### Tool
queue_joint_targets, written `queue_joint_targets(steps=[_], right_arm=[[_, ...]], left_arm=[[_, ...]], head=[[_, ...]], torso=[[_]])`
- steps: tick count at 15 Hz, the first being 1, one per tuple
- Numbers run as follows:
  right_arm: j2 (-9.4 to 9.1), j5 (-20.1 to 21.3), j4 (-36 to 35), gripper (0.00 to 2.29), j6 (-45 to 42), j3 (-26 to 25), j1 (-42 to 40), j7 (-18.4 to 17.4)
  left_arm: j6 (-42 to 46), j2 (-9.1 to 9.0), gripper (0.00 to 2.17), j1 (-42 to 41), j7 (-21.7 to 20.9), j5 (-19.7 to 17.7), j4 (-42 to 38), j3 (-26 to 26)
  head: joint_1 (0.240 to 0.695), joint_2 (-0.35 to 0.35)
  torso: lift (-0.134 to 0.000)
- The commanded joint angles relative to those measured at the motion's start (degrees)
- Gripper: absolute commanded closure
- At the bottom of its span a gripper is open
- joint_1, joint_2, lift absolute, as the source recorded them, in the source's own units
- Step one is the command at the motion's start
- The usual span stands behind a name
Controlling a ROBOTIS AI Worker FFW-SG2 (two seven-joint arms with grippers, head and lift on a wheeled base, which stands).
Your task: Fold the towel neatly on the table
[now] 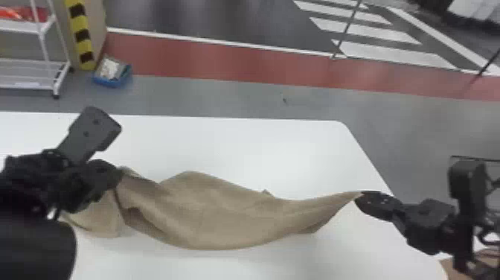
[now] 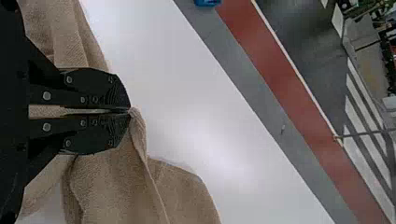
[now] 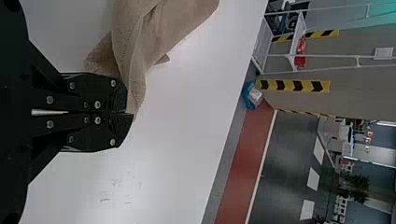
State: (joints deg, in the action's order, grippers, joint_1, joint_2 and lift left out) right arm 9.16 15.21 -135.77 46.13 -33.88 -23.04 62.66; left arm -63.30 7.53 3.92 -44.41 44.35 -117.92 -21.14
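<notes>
Table (image 1: 260, 149), towel (image 1: 223, 219), smudges (image 3: 104, 199) in right wrist view

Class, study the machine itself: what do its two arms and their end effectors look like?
Both are black. The left arm has a smooth, rounded section and a flat dark grey plate with two small dots. The right arm looks more angular. The left end effector and right end effector have flat fingers dotted with round silvery screw heads.

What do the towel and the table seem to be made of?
The towel looks like tan woven cloth, matte, with fine ribbing and soft folds. The table has a smooth white top, perhaps laminate or plastic, judging by its even colour and faint sheen.
</notes>
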Motion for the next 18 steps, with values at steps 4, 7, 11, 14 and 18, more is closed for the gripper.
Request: queue_joint_targets(steps=[4,7,11,14,18], right_arm=[[0.07,0.0,0.9,1.35,-0.6,-0.3,-1.7,-0.1],[-0.02,-0.1,1.5,1.35,-1.3,0.1,-1.7,-0.5],[-0.02,-0.1,1.8,1.35,-1.5,1.2,-0.9,-0.6],[-0.02,0.0,1.9,1.35,-1.5,1.4,-0.9,-0.6],[0.07,0.2,2.4,1.35,-1.9,1.4,-1.1,-0.7]], left_arm=[[-4.5,-0.33,0.03,-5.4,6.6,2.5,-5.9,-0.3],[-8.2,-0.06,0.1,-14.3,9.3,2.2,-16.1,1.6],[-15.4,-0.24,0.21,-20.8,13.4,1.5,-20.6,-1.2],[-19.5,-0.33,0.21,-23.6,18.7,0.0,-21.0,-4.3],[-19.3,-0.41,0.27,-24.1,22.2,-2.3,-20.9,-7.5]], head=[[0.695,-0.314],[0.695,-0.292],[0.695,-0.278],[0.695,-0.287],[0.695,-0.317]], torso=[[-0.124],[-0.124],[-0.124],[-0.124],[-0.124]])
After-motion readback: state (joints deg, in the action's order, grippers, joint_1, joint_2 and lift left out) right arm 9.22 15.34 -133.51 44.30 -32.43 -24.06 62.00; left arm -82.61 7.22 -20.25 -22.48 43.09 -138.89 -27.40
